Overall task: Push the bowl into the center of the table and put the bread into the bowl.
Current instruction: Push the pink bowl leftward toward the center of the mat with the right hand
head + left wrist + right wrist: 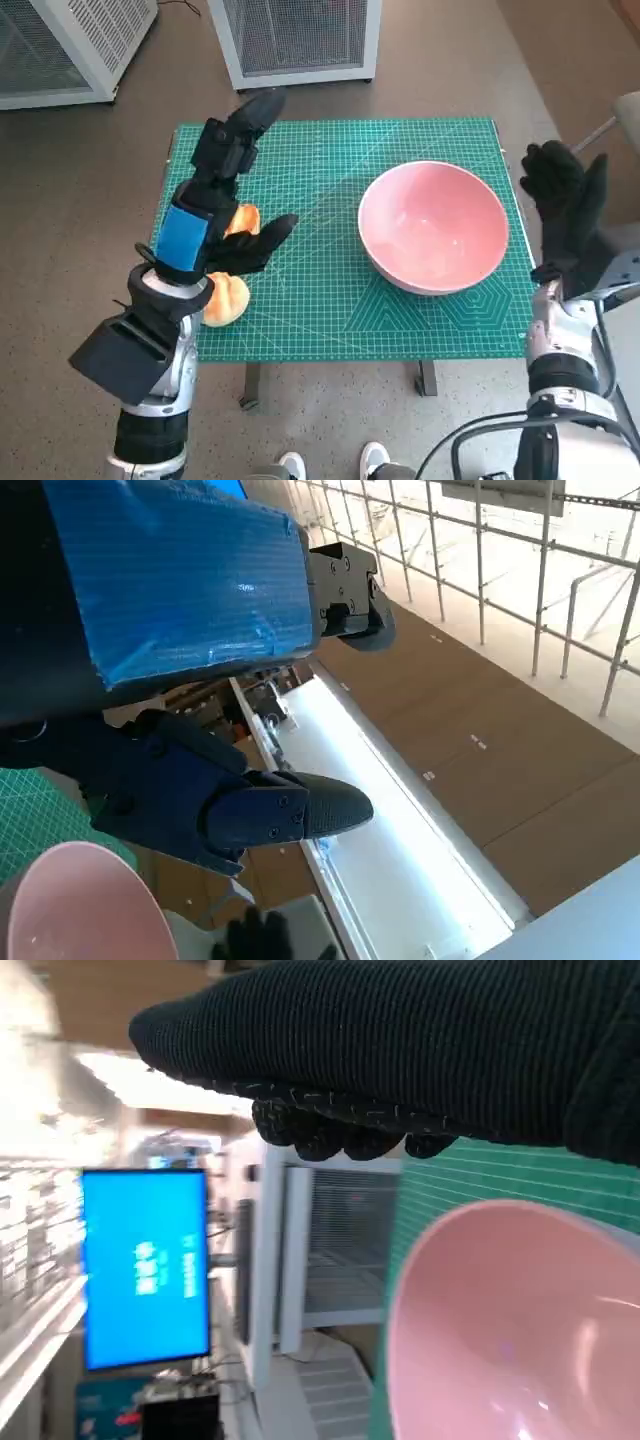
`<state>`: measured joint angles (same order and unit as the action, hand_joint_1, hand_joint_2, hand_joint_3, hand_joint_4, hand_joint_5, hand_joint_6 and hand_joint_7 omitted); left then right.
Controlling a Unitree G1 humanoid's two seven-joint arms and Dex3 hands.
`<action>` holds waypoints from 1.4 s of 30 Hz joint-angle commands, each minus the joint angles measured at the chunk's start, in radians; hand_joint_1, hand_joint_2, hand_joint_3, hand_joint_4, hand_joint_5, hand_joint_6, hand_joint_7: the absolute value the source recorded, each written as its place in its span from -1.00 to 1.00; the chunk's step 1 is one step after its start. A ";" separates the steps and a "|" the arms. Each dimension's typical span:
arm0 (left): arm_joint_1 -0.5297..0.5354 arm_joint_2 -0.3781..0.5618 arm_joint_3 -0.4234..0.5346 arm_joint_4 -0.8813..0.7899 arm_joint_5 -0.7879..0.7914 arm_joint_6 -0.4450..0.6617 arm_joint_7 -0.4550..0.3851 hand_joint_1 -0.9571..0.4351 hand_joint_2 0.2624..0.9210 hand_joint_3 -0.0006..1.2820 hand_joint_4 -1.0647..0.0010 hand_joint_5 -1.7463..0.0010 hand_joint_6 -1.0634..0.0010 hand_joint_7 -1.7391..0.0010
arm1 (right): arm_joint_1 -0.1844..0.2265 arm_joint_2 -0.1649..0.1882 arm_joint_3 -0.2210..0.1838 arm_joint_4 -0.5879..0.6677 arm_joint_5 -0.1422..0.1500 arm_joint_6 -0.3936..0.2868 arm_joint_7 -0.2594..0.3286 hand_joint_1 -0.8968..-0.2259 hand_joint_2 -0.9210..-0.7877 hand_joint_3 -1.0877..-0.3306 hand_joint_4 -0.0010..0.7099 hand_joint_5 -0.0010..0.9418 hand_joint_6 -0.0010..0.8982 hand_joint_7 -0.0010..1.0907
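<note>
Right of frame centre: glossy pink bowl (pixel 433 227) on green-matted tabletop (pixel 330 310). Golden bread roll (pixel 228 296) lower left, beneath spread, empty left hand (pixel 232 190). Right hand (pixel 566 200) spread, empty, beside bowl. Risk: misjudged shove tips bowl.

Bread (pixel 226 296) left of bowl (pixel 433 228)

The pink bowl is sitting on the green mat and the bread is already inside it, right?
Not quite. The pink bowl is on the green mat, but it is empty. The head view shows the bread lying on the mat's left side, partly under the left hand.
</note>
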<state>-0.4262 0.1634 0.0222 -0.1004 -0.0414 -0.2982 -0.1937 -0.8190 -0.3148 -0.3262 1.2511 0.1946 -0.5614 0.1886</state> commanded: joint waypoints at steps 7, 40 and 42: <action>0.002 0.019 0.014 -0.003 -0.021 -0.014 -0.021 -0.37 1.00 -0.35 0.98 0.57 1.00 0.36 | 0.014 0.064 -0.053 0.050 0.035 0.137 0.005 0.34 -1.00 0.15 -0.25 -0.99 -0.96 -0.08; 0.085 0.060 0.064 -0.086 -0.021 0.021 -0.022 -0.39 1.00 -0.38 0.73 0.87 1.00 0.42 | -0.099 0.242 -0.114 0.065 0.095 0.235 0.049 0.31 -1.00 0.18 -0.27 -0.99 -0.85 -0.07; 0.090 0.061 0.068 -0.091 -0.019 0.021 -0.019 -0.39 1.00 -0.38 0.72 0.87 0.99 0.42 | -0.106 0.249 -0.114 0.066 0.096 0.239 0.053 0.34 -1.00 0.15 -0.28 -0.99 -0.87 -0.05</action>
<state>-0.3483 0.2198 0.0817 -0.1716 -0.0599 -0.2818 -0.2221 -0.9260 -0.0846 -0.4453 1.3000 0.3029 -0.3463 0.2344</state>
